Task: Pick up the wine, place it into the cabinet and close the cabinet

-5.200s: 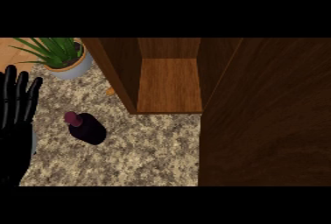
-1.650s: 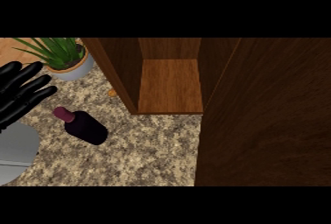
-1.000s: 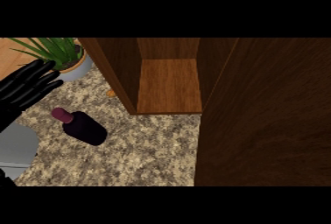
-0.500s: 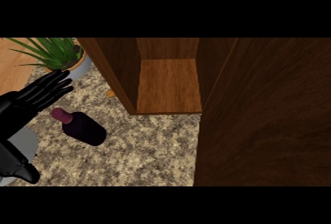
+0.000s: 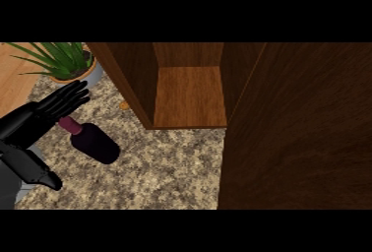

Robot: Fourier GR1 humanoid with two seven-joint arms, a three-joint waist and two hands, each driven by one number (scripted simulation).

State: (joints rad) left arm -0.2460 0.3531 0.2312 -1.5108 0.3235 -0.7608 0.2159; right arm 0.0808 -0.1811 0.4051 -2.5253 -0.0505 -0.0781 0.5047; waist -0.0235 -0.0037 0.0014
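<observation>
Black robot hand (image 5: 51, 110), fingers straight and empty, lies over the wine bottle's (image 5: 96, 144) neck.

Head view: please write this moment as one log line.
wine bottle: on counter, not held | left hand: open, above its neck | right hand: not in view | cabinet: open

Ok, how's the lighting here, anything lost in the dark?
Head view: the counter is evenly lit, the cabinet shelf bright; the wood panel at right is dim, grain faint; the black left hand and dark wine bottle stand out against it.
</observation>
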